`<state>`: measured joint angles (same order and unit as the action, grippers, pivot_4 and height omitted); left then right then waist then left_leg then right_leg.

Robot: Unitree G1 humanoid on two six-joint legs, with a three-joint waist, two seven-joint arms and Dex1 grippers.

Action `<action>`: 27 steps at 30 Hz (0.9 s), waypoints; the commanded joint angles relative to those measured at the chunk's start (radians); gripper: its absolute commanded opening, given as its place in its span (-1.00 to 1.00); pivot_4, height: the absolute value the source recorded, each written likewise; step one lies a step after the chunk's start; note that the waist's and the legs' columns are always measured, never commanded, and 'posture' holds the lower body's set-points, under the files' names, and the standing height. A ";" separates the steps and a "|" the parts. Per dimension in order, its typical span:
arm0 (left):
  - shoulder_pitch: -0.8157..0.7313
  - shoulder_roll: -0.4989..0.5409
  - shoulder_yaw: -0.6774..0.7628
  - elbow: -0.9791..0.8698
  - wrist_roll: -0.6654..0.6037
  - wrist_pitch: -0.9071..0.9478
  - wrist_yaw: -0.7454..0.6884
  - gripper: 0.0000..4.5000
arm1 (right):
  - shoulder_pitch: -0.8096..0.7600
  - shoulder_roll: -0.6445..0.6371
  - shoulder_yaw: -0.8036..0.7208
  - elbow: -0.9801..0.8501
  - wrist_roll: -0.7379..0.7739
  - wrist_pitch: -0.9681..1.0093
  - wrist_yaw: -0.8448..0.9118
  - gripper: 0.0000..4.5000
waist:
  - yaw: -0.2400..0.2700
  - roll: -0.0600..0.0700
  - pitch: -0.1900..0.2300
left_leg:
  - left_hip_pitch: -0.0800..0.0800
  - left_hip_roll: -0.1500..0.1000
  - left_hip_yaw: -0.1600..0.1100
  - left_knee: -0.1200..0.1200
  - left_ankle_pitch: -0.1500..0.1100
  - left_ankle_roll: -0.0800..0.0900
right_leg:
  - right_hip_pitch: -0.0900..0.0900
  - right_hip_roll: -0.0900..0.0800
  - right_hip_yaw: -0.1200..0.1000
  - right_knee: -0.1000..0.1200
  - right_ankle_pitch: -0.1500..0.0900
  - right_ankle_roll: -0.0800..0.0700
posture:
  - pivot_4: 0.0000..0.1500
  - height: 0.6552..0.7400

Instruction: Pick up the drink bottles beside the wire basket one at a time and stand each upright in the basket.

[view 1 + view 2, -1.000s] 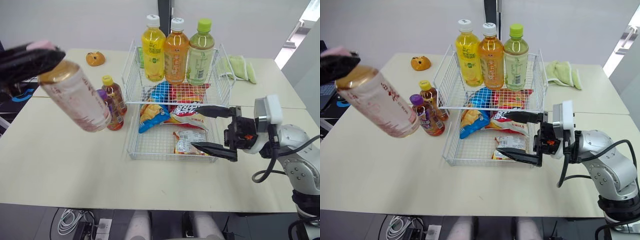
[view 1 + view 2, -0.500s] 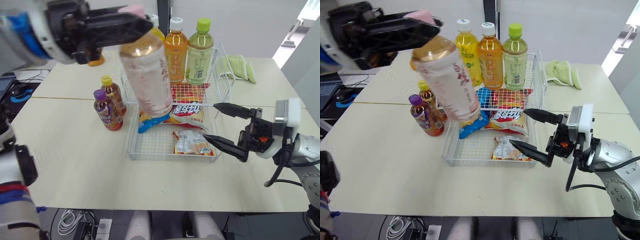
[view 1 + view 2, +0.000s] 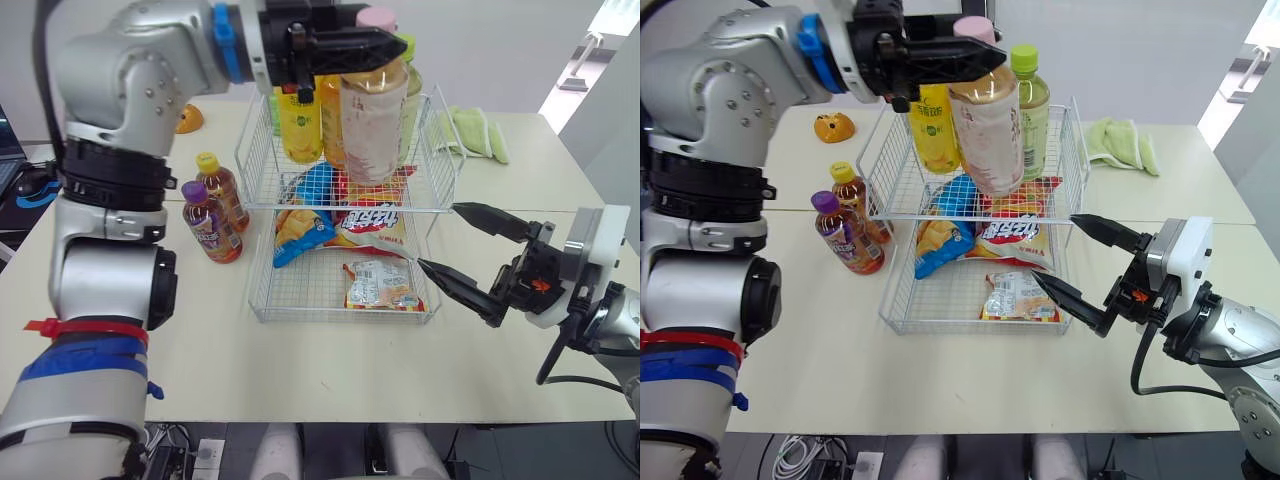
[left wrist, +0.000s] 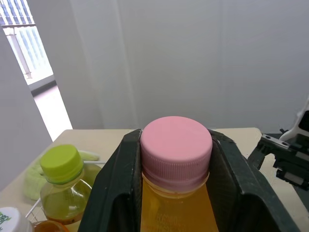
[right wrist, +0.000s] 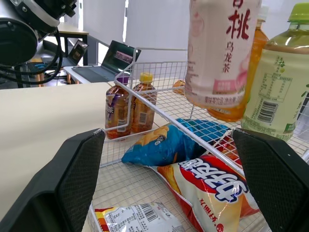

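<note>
Over on the left, two small bottles [image 3: 215,205] waited on the table [image 3: 320,360] just beside the wire basket [image 3: 262,300]. And the peach bottle [image 3: 372,120] had swung across from the table's left side! It hung near upright over the basket's back section, left claw [image 3: 378,42] clamped on its neck under the pink cap, so only the lowering looked left to do. Its label carried a big "桃". Off to the right, the right claw [image 3: 438,236] sat spread wide and empty by the basket's edge.
</note>
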<state>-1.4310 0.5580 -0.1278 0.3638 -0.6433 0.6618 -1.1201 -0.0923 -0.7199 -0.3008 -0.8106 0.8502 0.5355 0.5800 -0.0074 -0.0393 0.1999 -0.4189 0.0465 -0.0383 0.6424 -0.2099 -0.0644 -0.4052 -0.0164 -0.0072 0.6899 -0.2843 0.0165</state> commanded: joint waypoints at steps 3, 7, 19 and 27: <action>0.000 -0.071 0.028 -0.037 0.059 -0.075 0.002 -0.39 | 0.016 -0.017 -0.023 -0.034 0.003 -0.008 -0.018 1.00 | 0.001 0.000 0.000 | 0.000 0.000 0.000 0.000 0.000 0.000 | 0.000 0.000 0.000 0.000 0.000 0.000 | 1.00 1.00; 0.012 -0.102 0.024 -0.029 0.115 -0.104 0.007 -0.39 | 0.018 -0.019 -0.025 -0.035 0.010 -0.008 -0.031 1.00 | -0.001 0.000 0.000 | 0.000 0.000 0.000 0.000 0.000 0.000 | 0.000 0.000 0.000 0.000 0.000 0.000 | 1.00 1.00; 0.056 -0.178 0.036 -0.010 0.176 -0.104 0.033 -0.39 | 0.013 -0.027 -0.026 -0.039 0.027 -0.008 -0.047 1.00 | -0.001 0.000 0.000 | 0.000 -0.001 0.000 0.001 0.000 0.000 | 0.000 0.000 0.000 0.000 0.000 0.000 | 1.00 1.00; 0.080 -0.196 0.039 -0.022 0.190 -0.118 0.044 0.30 | 0.029 -0.038 -0.034 -0.034 0.034 -0.011 -0.035 1.00 | 0.000 0.000 0.000 | 0.000 -0.001 0.000 0.001 0.000 0.000 | 0.001 0.000 0.000 0.001 0.000 0.000 | 1.00 1.00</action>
<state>-1.3370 0.3663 -0.1156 0.3839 -0.4520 0.5590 -1.0798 -0.0582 -0.7454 -0.3029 -0.8167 0.8692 0.5358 0.5430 -0.0075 -0.0389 0.1999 -0.4186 0.0459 -0.0384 0.6437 -0.2099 -0.0644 -0.4047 -0.0167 -0.0069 0.6908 -0.2842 0.0169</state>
